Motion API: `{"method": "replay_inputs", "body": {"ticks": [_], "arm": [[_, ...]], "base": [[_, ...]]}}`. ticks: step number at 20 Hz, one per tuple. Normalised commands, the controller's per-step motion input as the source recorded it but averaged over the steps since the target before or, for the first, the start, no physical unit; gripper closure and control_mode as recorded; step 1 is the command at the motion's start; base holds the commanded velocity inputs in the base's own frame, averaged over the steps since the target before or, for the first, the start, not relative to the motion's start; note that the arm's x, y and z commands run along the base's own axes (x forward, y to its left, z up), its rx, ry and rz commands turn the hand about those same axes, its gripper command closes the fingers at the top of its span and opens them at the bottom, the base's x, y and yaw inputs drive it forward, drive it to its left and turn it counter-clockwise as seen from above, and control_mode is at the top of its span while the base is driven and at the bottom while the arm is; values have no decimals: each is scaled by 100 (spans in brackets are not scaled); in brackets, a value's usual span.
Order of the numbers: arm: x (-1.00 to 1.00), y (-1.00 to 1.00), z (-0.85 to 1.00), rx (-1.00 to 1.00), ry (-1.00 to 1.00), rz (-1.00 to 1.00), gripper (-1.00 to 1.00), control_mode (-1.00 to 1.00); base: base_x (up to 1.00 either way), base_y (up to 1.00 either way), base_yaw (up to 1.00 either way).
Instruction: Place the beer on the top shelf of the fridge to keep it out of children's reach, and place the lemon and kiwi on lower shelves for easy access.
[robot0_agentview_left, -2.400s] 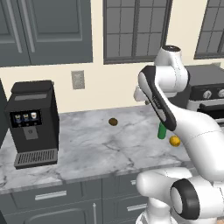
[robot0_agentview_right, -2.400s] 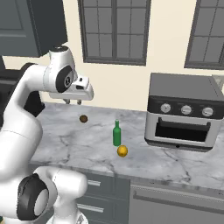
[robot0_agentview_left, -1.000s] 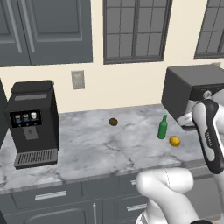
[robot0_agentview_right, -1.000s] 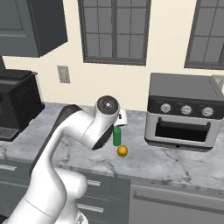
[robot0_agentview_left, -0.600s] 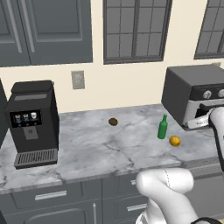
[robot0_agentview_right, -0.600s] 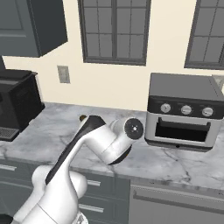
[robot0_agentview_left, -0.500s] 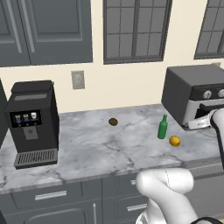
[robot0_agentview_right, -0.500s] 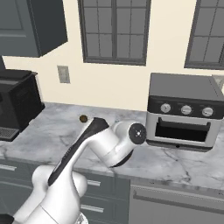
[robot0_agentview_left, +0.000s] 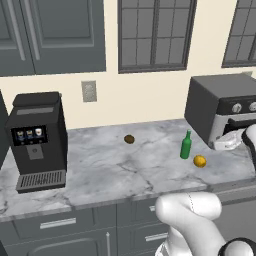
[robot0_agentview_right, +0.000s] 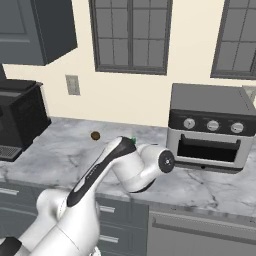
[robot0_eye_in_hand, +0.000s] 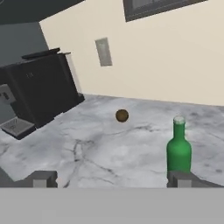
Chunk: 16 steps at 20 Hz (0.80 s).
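Note:
The beer (robot0_eye_in_hand: 178, 151), a slim green bottle, stands upright on the marble counter (robot0_agentview_left: 100, 170), just beyond my right fingertip (robot0_eye_in_hand: 183, 179). My gripper (robot0_eye_in_hand: 113, 180) is open, low over the counter, with nothing between its fingers. The brown kiwi (robot0_eye_in_hand: 122, 115) lies farther back near the wall. From the left base, the beer (robot0_agentview_left: 186, 145) stands with the yellow-orange lemon (robot0_agentview_left: 200, 161) close to its right and the kiwi (robot0_agentview_left: 129, 139) to its left. From the right base, my arm (robot0_agentview_right: 135, 170) covers the bottle except its cap (robot0_agentview_right: 133, 140), and the kiwi (robot0_agentview_right: 95, 135) shows. The fridge is out of view.
A black coffee machine (robot0_agentview_left: 37, 140) stands at the counter's left end. A grey toaster oven (robot0_agentview_left: 222, 112) with knobs stands at the right, right behind my arm (robot0_agentview_left: 248, 142). A wall outlet (robot0_agentview_left: 89, 91) and windows are behind the counter.
My arm has swung from above the counter's middle down and to the right, ending low beside the toaster oven. The beer, lemon and kiwi have not moved.

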Motion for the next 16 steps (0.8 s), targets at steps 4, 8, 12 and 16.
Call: {"method": "replay_inputs", "body": {"ticks": [4,8,12,16], "arm": [[20,0,-28,0,-13,11,-100,-100],[29,1,-29,0,-14,8,-100,-100],[39,9,-11,1,-8,1,-100,-100],[43,19,0,1,-1,0,-100,-100]], "base": [[0,0,0],[0,0,0],[0,0,0],[0,0,0]]}}
